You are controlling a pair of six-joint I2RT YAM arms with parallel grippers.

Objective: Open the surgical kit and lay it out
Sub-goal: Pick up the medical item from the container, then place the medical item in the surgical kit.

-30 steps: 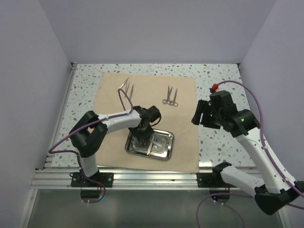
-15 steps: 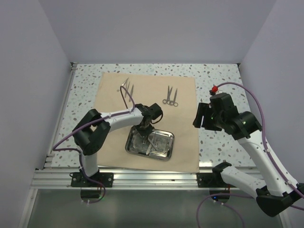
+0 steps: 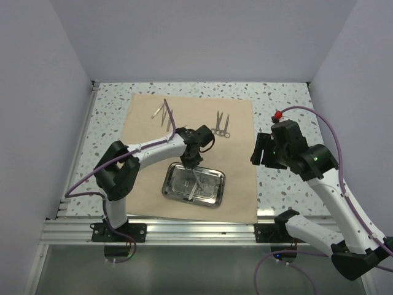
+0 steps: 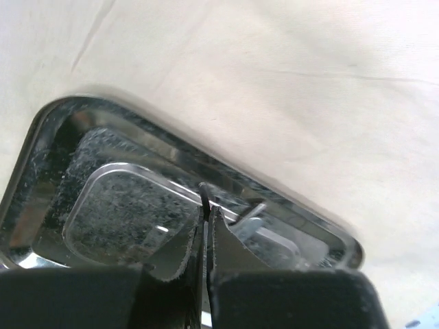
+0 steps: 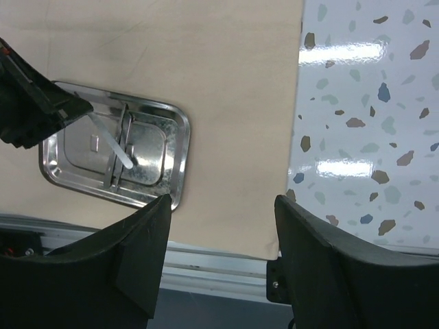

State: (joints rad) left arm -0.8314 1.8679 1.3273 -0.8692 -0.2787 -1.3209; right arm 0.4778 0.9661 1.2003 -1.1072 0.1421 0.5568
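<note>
Tan cloth [image 3: 239, 153]: 1 tray [image 3: 212, 181], 2 scissors [image 3: 218, 121], 2 tweezers [image 3: 169, 117]

1 cloth wrap [image 3: 239, 123], 1 tray [image 3: 212, 184], 2 scissors [image 3: 217, 123], 2 tweezers [image 3: 161, 109] on cloth, 1 more held.

The counter [image 3: 288, 101] is white, speckled with grey, brown and blue flecks. The cloth [image 3: 236, 184] over its middle is plain tan. The tray [image 3: 216, 179] is mirror-bright silver. The scissors [image 3: 220, 126] and tweezers [image 3: 164, 112] toward the far edge are silver too, as is the pale metal strip [image 5: 118, 152]. The left arm [image 3: 150, 157] and right arm [image 3: 344, 203] are white with black joints and purple cables [image 3: 319, 117]. The left gripper [image 4: 207, 205] and right gripper [image 5: 221, 205] are black. The knob [image 3: 277, 114] on the right arm is red. The walls [image 3: 202, 37] are pale lilac.
</note>
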